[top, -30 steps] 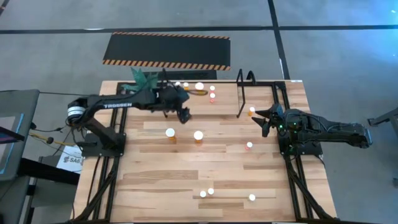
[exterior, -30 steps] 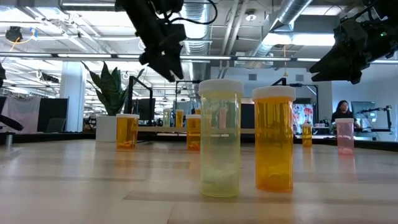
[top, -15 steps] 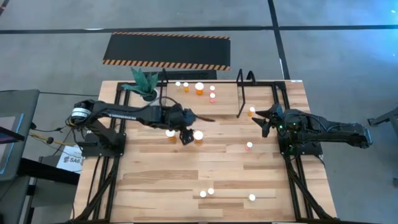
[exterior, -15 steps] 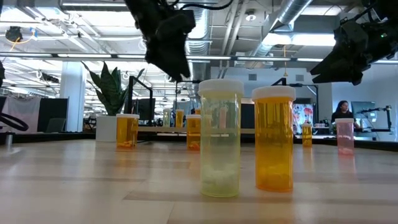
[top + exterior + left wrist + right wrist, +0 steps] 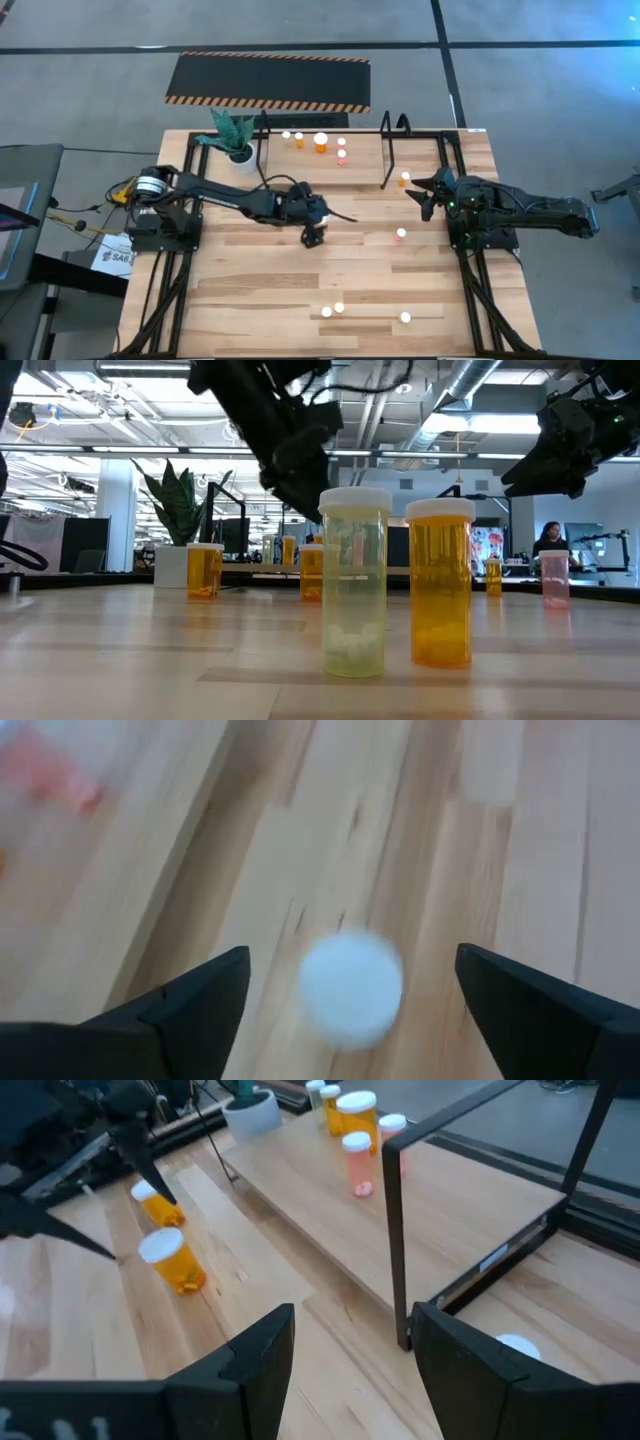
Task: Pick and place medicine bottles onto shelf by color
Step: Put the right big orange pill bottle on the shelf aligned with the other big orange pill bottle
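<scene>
The left gripper (image 5: 315,237) is extended to the table centre with its fingers spread apart, hovering directly above a white bottle cap (image 5: 350,988) that sits between them, with nothing gripped. That cap is blurred in the left wrist view, so the bottle's body colour cannot be confirmed there. The right gripper (image 5: 424,198) waits near the table's 3 o'clock edge, fingers apart and empty, beside the shelf's black hoop upright (image 5: 393,150). The shelf (image 5: 360,165) lies across the table's 12 o'clock edge and carries five medicine bottles: a large orange bottle (image 5: 321,141), two smaller ones at its 9 o'clock side, and two pink bottles (image 5: 341,150) at its 3 o'clock side. A green plant (image 5: 233,133) stands at the shelf's 9 o'clock end. Loose bottles remain on the table: one orange (image 5: 404,179) beside the upright, one pink (image 5: 401,235) toward 3 o'clock, and three (image 5: 338,309) near 6 o'clock.
</scene>
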You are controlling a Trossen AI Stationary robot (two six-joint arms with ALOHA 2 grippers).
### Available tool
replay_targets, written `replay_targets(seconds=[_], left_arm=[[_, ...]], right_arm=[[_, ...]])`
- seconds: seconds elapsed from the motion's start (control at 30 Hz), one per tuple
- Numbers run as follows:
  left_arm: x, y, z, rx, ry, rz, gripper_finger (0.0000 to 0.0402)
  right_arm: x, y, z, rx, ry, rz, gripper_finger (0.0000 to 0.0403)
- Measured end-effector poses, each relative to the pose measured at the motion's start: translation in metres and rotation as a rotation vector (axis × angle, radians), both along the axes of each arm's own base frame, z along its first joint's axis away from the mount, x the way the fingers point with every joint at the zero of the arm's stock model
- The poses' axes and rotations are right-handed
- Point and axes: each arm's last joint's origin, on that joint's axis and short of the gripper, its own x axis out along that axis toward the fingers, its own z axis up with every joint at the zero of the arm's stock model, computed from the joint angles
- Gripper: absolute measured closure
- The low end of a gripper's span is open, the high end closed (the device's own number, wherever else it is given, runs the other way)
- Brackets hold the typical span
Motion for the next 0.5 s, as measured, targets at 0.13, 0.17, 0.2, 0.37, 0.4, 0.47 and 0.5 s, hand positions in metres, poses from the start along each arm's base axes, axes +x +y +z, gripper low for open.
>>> replay_targets(seconds=[0.13,0.17,0.2,0.37,0.4,0.47,0.5], left_arm=[[0.005,0.0,-0.01,0.031,0.013,0.002,0.005],[0.005,0.001,-0.013,0.04,0.028,0.004,0.005],[0.003,0.001,-0.014,0.045,0.053,0.006,0.005],[0.007,0.003,-0.024,0.028,0.05,0.034,0.005],[0.011,0.003,-0.026,0.017,0.035,0.036,0.005],[0.009,0.005,-0.03,0.003,0.068,0.039,0.005],[0.01,0.006,-0.032,-0.006,0.062,0.039,0.005]], right_arm=[[0.0,0.0,-0.001,0.002,0.014,0.0,0.0178],[-0.001,0.0,-0.002,0.003,0.021,0.001,0.0178],[-0.001,0.0,-0.002,0.003,0.02,0.0,0.0178],[-0.001,0.0,-0.003,0.006,0.034,0.003,0.0178],[-0.001,0.0,-0.003,0.006,0.04,0.003,0.0178],[-0.001,0.0,-0.004,0.006,0.041,0.004,0.0178],[-0.001,0.0,-0.004,0.007,0.041,0.003,0.0178]])
